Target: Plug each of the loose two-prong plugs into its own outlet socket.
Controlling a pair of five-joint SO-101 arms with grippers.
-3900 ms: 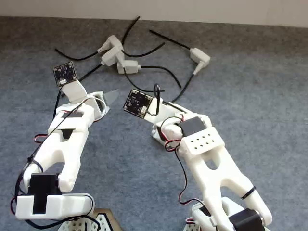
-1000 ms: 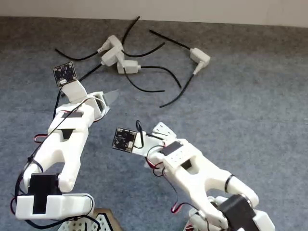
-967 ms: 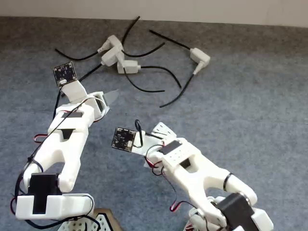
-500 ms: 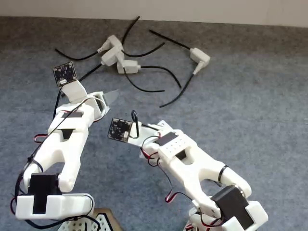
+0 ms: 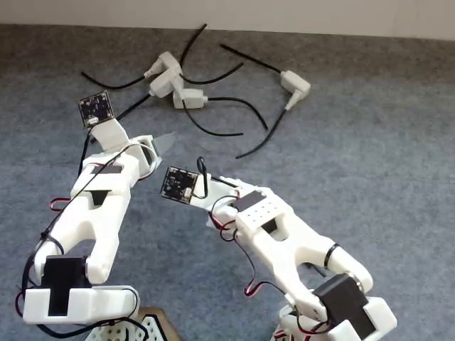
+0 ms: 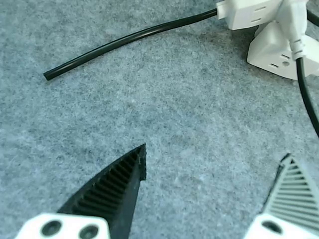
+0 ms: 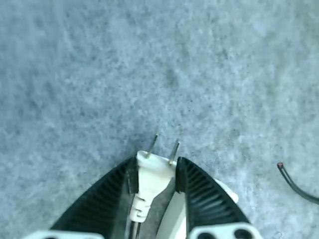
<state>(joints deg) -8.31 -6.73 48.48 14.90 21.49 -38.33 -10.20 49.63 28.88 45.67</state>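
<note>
The right tool (image 7: 155, 165) is clenched on a two-prong plug (image 7: 151, 175), prongs forward over the carpet — the carrying step, I judge. The left tool (image 6: 214, 167) hangs released near the outlet sockets (image 6: 270, 50). Next — align the prongs with a free slot.

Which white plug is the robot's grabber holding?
The two-prong plug pinched in the right gripper, with its prongs sticking out in front. The other plugs are already in the white outlet blocks.

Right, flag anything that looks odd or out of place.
White outlet blocks lie heaped across each other with black cords tangled around them. The plug in the right gripper sits slightly tilted.
</note>
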